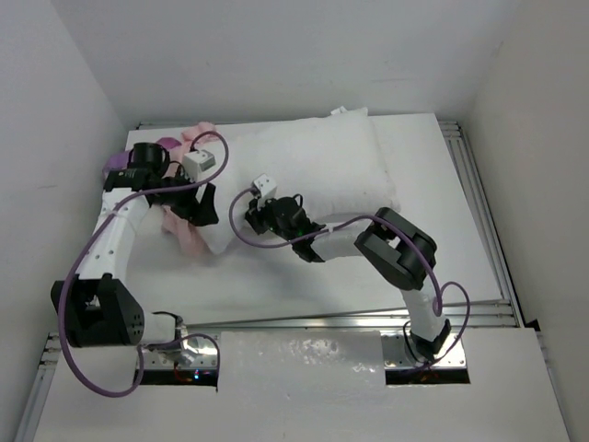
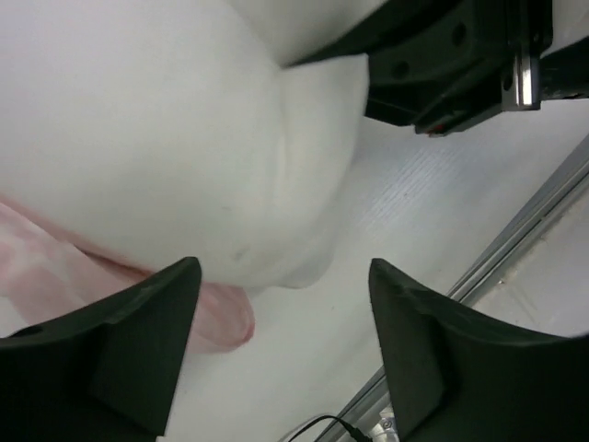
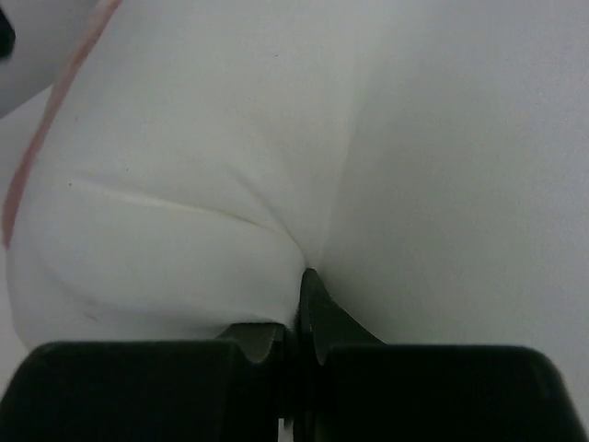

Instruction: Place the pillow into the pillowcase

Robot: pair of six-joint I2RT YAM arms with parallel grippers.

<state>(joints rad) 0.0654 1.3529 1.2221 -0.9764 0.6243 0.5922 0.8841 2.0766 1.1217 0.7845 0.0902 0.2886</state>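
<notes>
The plump white pillow (image 1: 308, 175) lies across the back of the table. The pillowcase (image 1: 179, 230) is bunched under and beside its left end, with pale pink inside and purple bits (image 1: 115, 158) showing. My left gripper (image 1: 204, 207) is open just off the pillow's near-left corner. In the left wrist view the pillow (image 2: 156, 138) and a pink pillowcase flap (image 2: 216, 318) lie ahead of the spread fingers (image 2: 138, 350). My right gripper (image 1: 256, 216) is shut on a fold of the pillow (image 3: 184, 184) at its near edge, and a pink pillowcase edge (image 3: 41, 138) shows at the left.
White walls close in on the left, back and right. An aluminium rail (image 1: 488, 230) runs along the table's right side and another rail (image 1: 304, 318) along the near edge. The right arm (image 2: 460, 64) shows in the left wrist view close by.
</notes>
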